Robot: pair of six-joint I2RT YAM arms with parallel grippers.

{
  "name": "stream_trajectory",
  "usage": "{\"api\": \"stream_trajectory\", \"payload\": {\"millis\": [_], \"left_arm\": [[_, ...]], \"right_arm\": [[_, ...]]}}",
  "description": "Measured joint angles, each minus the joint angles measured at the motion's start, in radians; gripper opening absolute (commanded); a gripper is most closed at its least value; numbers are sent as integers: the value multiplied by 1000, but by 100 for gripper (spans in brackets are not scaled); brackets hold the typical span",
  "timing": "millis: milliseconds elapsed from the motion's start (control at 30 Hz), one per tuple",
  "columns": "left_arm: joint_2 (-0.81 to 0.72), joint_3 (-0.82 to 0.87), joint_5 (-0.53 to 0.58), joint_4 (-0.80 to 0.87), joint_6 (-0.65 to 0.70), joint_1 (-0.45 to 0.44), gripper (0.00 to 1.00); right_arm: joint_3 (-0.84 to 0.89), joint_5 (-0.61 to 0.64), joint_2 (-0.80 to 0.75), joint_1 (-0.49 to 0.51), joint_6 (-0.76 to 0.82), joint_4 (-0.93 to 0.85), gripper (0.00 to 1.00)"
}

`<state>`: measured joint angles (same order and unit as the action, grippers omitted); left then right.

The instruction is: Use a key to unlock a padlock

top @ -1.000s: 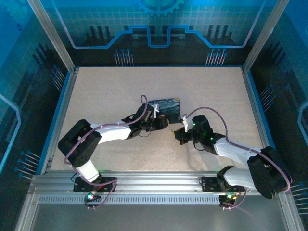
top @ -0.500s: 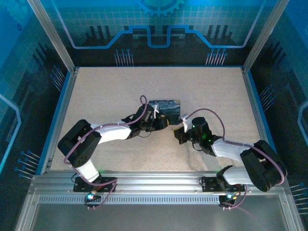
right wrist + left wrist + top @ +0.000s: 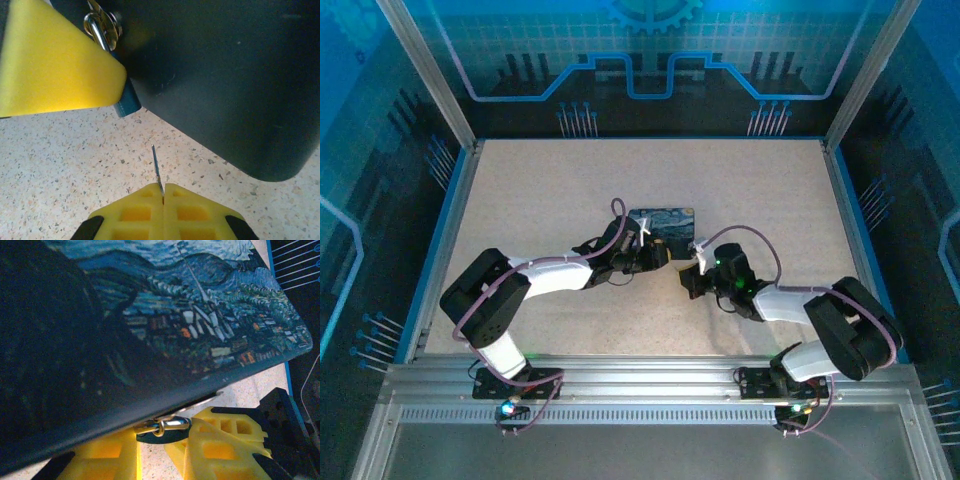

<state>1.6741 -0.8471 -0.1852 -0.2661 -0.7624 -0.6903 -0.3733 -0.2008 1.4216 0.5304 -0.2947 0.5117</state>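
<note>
The padlock hangs from the tin's hasp, its steel shackle (image 3: 163, 425) above a dark bluish body (image 3: 159, 436). My left gripper (image 3: 162, 441) is shut on that body, yellow fingers (image 3: 102, 460) on either side. In the right wrist view the padlock (image 3: 128, 103) sticks out under the left gripper's yellow finger (image 3: 55, 65). My right gripper (image 3: 163, 186) is shut on the key (image 3: 156, 167), whose thin blade points up toward the padlock with a short gap between. From above, the left gripper (image 3: 663, 256) and the right gripper (image 3: 688, 283) meet at the tin's near edge.
The rectangular tin (image 3: 665, 222) with a blue-and-yellow swirl painting (image 3: 200, 315) lies mid-table; its dark side wall (image 3: 225, 85) rises just right of the key. Speckled beige tabletop (image 3: 570, 180) lies all round, bounded by blue rails (image 3: 445, 240) and glass walls.
The right arm's elbow and rear links have swung left, and its gripper has edged slightly left toward the padlock. The left arm and the tin have stayed put.
</note>
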Motion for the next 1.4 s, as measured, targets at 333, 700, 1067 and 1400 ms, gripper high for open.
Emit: {"api": "stream_trajectory", "payload": {"millis": [333,700,1067,1400], "left_arm": [[0,0,0,0,0,0,22],[0,0,-3,0,-7,0,22],[0,0,-3,0,-13,0,21],[0,0,-6,0,-19,0,22]], "right_arm": [[-17,4,19,2,-2,34,0],[-30,2,28,2,-8,51,0],[-31,-5,38,6,-20,85,0],[-33,-8,45,6,-30,102,0]]}}
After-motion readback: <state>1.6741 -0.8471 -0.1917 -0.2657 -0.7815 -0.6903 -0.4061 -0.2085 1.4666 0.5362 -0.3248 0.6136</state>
